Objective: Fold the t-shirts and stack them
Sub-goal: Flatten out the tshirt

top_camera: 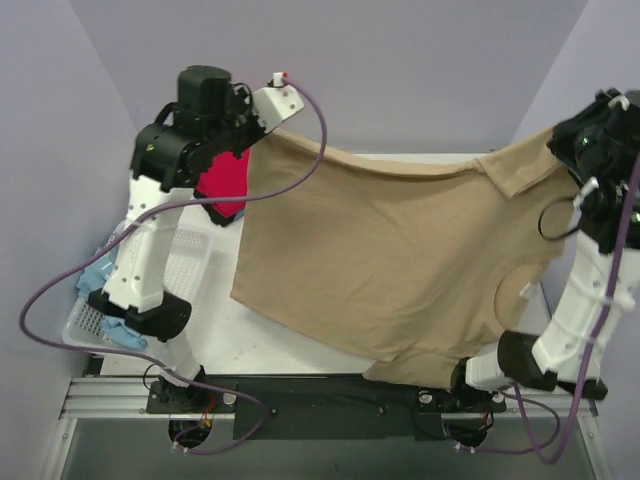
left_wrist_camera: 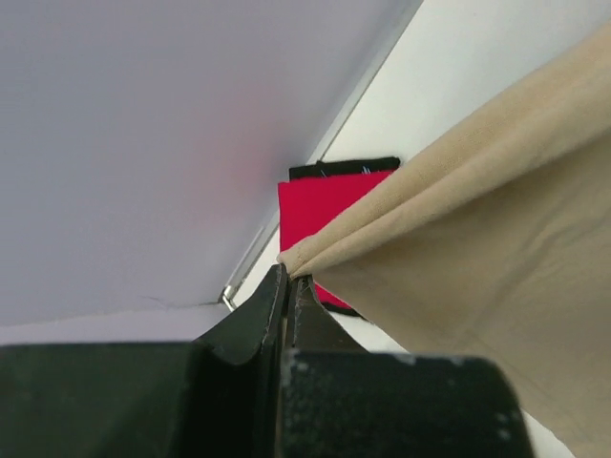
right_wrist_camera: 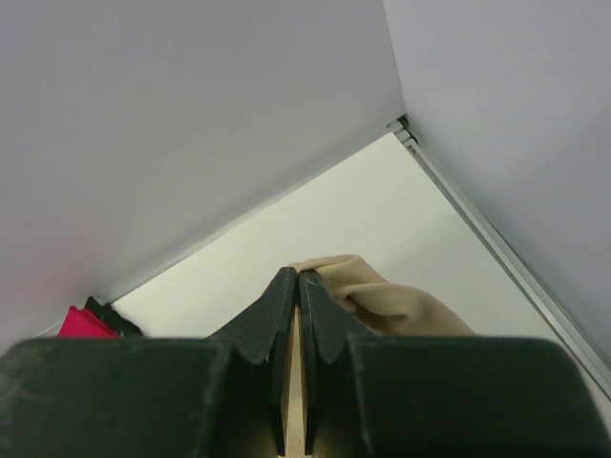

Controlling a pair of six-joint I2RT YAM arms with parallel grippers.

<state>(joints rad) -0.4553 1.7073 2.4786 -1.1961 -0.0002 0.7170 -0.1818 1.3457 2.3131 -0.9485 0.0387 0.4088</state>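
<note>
Over the white desk (top_camera: 275,340) I see the tan t-shirt (top_camera: 390,250) hanging spread, long axis running left to right, with left tool (left_wrist_camera: 289,279) and right tool (right_wrist_camera: 298,279) each pinched onto a far corner.

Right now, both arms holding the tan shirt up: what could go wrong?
The left gripper and right gripper pinch only an edge of the tan shirt at their fingertips; it may slip.
Its low corner drapes by the right arm's base and could snag.
The folded red shirt lies near the left-held corner; laying down might disturb it.
</note>
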